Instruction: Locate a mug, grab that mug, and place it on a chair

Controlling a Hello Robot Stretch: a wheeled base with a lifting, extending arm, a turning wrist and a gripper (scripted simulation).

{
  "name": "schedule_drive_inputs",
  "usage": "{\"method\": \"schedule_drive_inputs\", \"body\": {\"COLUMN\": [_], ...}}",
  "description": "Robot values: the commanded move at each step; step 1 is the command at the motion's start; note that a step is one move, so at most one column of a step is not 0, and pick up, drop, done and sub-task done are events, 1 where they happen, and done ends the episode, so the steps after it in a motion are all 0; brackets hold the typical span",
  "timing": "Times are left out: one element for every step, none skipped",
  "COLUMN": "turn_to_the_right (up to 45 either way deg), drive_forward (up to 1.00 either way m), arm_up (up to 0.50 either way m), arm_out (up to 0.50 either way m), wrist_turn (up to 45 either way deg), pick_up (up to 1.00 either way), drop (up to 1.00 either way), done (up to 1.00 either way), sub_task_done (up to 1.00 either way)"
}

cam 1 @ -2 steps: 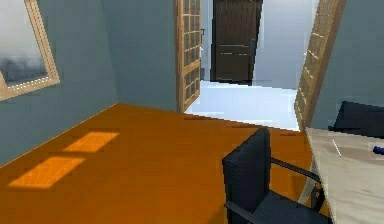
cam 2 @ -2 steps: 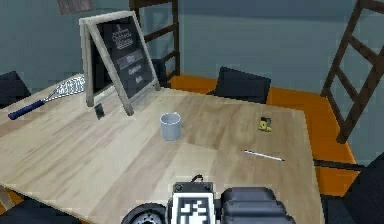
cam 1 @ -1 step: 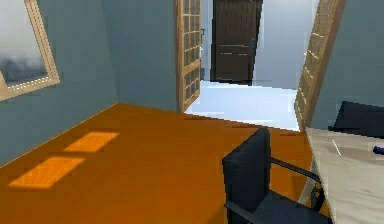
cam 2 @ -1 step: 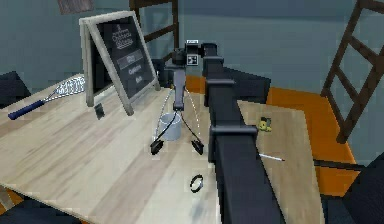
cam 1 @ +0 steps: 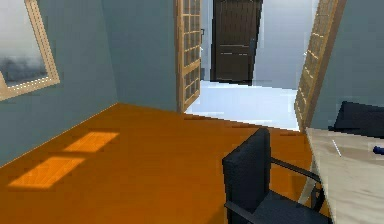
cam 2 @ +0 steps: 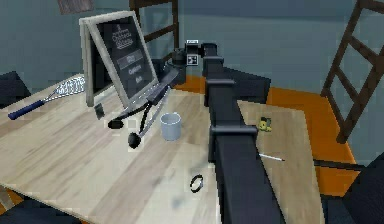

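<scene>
Black high-backed office chair [cam 1: 262, 182] stands by the edge of the pale wooden table [cam 1: 352, 178]. It is the likely drop-off, so a short carry. On the table's left end lies a blue-handled, white-headed racket [cam 2: 50, 95], clear of the work. Toward the table's back a grey-framed dark board [cam 2: 122, 55] stands propped, leaning back; its pale lines of writing are too small to read. The gripper [cam 2: 127, 132] hangs over the table's middle, with the dark square arm [cam 2: 235, 150] stretched across, presumably reaching for the small pale-blue mug [cam 2: 171, 125]. The mug stands upright on the table just beside the fingers — the gripper holds nothing. No label legible on the mug.
</scene>
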Motion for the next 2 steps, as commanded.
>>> {"method": "schedule_drive_inputs", "body": {"turn_to_the_right": [0.0,0.0], "drive_forward": [0.0,0.0], "arm_up": [0.0,0.0], "arm_out": [0.0,0.0], "wrist_turn": [45.0,45.0], "pick_up": [0.0,0.0], "drop": [0.0,0.0], "done": [0.0,0.0], "sub_task_done": [0.0,0.0]}}
